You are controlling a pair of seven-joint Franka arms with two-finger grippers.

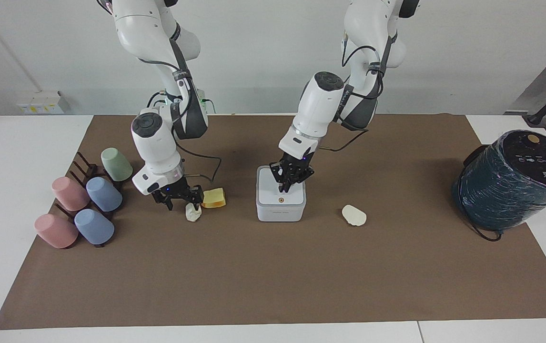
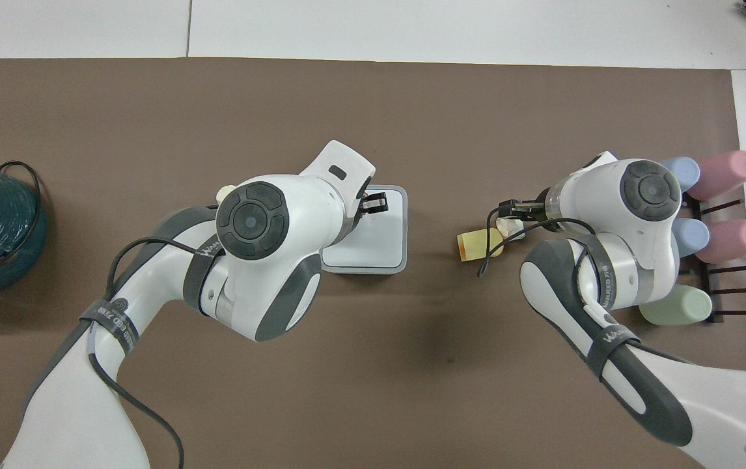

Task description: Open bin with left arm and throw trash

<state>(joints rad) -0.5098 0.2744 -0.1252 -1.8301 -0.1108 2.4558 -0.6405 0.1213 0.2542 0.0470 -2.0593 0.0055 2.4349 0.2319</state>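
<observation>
Bin (image 1: 280,205) mid-worktop, lid down. Left gripper (image 1: 286,186) low over lid, fingers nearly together, holding nothing. Right gripper (image 1: 183,199) spread open over lump (image 1: 192,212) beside yellow wedge (image 1: 213,197). Second lump (image 1: 354,215) toward left arm's end.

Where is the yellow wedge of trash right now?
The yellow wedge lies on the brown mat beside the bin, toward the right arm's end, against an off-white lump under the right tool.

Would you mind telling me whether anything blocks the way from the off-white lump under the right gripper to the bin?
Yes. The bin has its lid down, with the left gripper on top of it. The yellow wedge lies on the mat between the off-white lump under the right gripper and the bin.
</observation>
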